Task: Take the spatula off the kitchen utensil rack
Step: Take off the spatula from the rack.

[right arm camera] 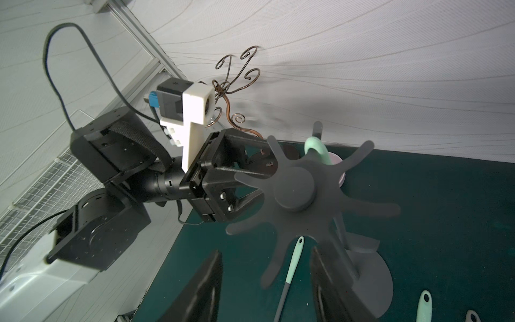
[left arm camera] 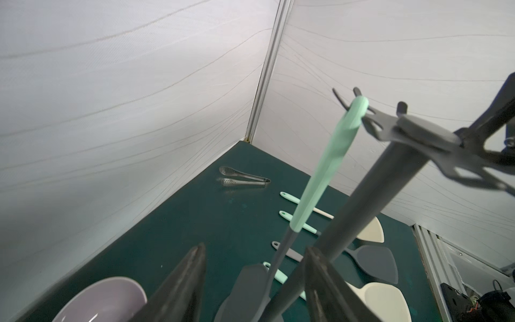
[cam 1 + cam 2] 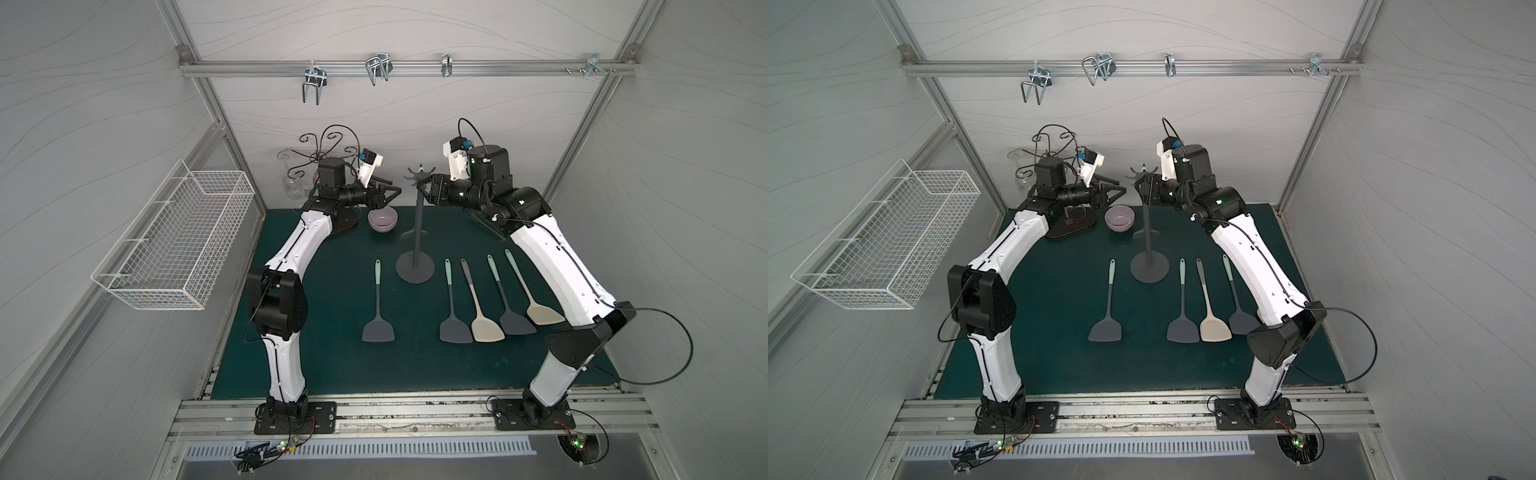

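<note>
The kitchen utensil rack [image 3: 414,268] stands mid-mat, dark grey, with a thin pole [image 2: 390,189] and a star crown [image 1: 295,189]. One spatula [image 2: 326,178] with a mint handle and grey blade hangs from a crown hook on the far side, its blade [image 3: 407,233] low beside the pole. My left gripper [image 2: 255,278] is open, with its fingertips still short of the spatula and the pole. It comes in from the left [image 3: 392,187]. My right gripper [image 1: 266,284] is open at the crown's right [image 3: 424,190], a crown arm showing between its fingers.
Several more spatulas [image 3: 482,307] lie in a row on the green mat in front of the rack. A lilac bowl [image 3: 382,219] sits below my left gripper. A bronze scrolled stand [image 3: 328,149], metal tongs [image 2: 243,178] and a white wire basket [image 3: 174,241] are at the edges.
</note>
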